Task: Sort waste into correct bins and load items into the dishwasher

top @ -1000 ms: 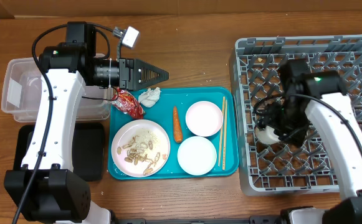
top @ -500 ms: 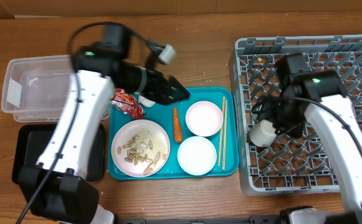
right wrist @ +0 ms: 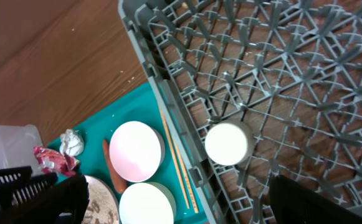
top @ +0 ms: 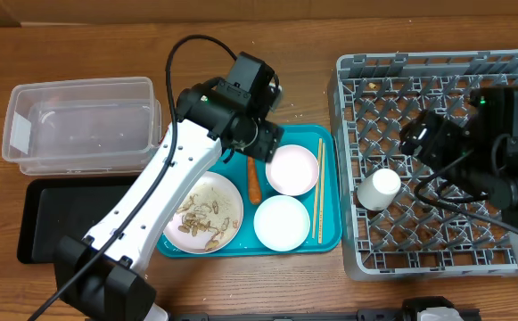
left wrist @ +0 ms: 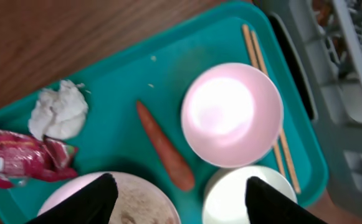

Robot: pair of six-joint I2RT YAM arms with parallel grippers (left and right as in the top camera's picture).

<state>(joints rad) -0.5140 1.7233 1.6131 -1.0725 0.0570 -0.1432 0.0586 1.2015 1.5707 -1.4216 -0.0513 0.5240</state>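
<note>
My left gripper is open and empty above the teal tray, over the carrot and between the plate of food scraps and a white bowl. A second bowl and the chopsticks lie to the right. The red wrapper and tissue show only in the wrist views. My right gripper is open and empty, raised high over the grey rack. The small white cup stands in the rack near its left wall.
The clear tub stands at the far left, with the black tray in front of it. My left arm crosses above the tray's left side and hides the wrapper and tissue in the overhead view.
My left arm swung right from beside the tub to over the teal tray. My right gripper let go of the cup in the rack and rose away from it.
</note>
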